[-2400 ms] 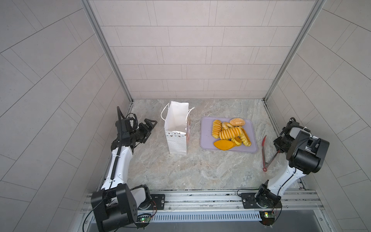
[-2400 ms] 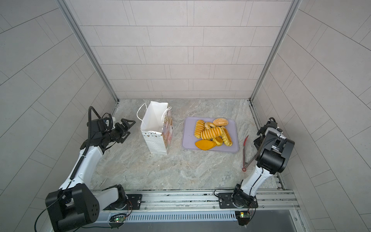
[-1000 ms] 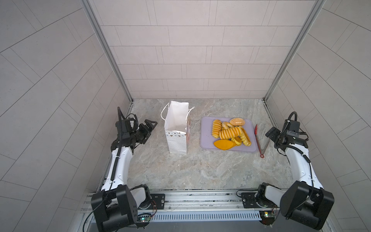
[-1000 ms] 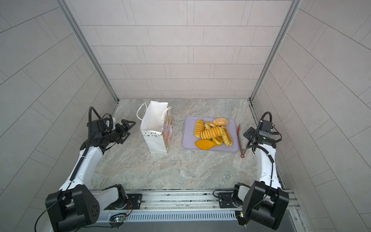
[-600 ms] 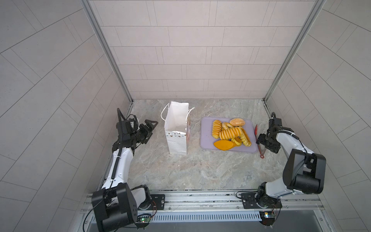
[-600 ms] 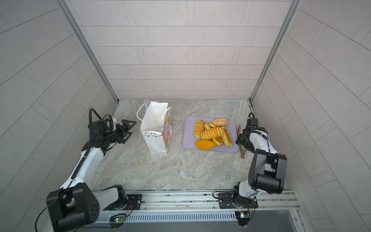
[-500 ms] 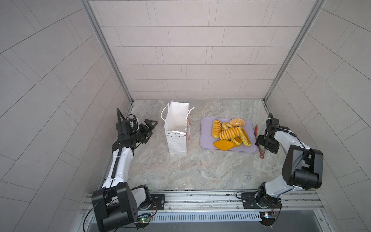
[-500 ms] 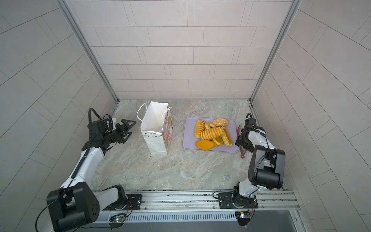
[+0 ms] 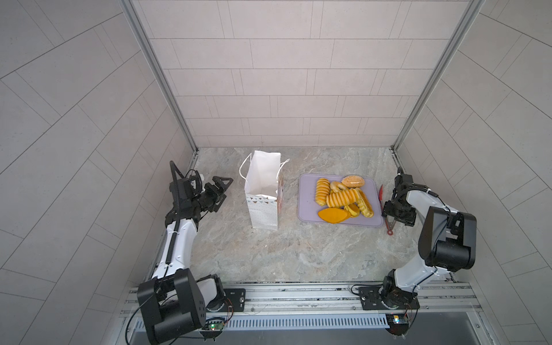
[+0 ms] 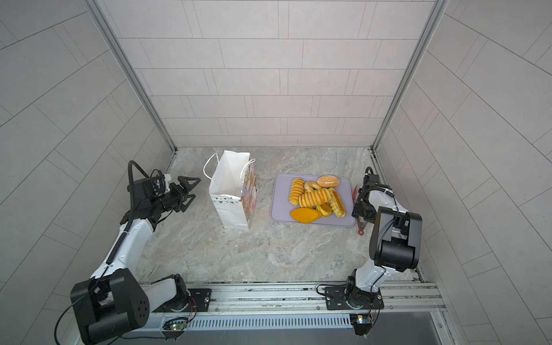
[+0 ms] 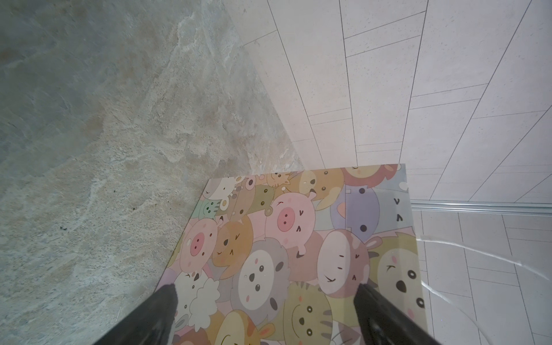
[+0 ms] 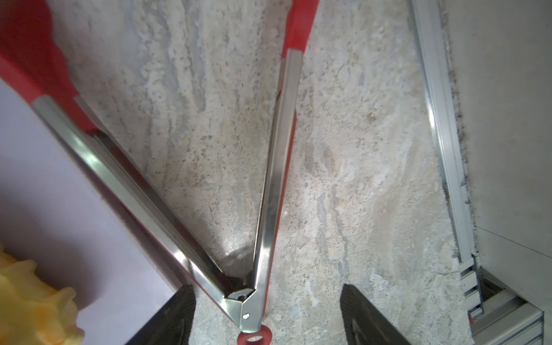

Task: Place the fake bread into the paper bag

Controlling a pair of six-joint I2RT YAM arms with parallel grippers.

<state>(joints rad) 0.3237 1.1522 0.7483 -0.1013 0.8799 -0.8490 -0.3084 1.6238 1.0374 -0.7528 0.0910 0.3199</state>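
Note:
The fake bread (image 9: 343, 195) (image 10: 316, 197) is a heap of golden ridged loaves, a seeded bun and an orange oval on a lilac tray (image 9: 307, 191) (image 10: 279, 194). The white paper bag (image 9: 263, 191) (image 10: 230, 191) stands upright and open, left of the tray. My left gripper (image 9: 222, 191) (image 10: 191, 192) (image 11: 265, 289) is open, a short way from the bag, facing its cartoon-animal side (image 11: 298, 254). My right gripper (image 9: 390, 221) (image 10: 362, 221) (image 12: 266, 289) is open, low over the hinge end of the red-tipped tongs (image 12: 268, 179), which lies between its fingers. One piece of bread (image 12: 30, 304) shows in the right wrist view.
The tongs (image 9: 388, 222) (image 10: 360, 227) lie on the marble floor along the tray's right edge (image 12: 59, 194). A metal rail (image 12: 442, 149) and the right wall run close behind my right arm. Tiled walls close in three sides.
My right arm has swung in from the right wall and dropped over the tongs' hinge end, its jaws narrowing a little. The tongs lie nearer the tray than earliest. The left arm has stayed put.

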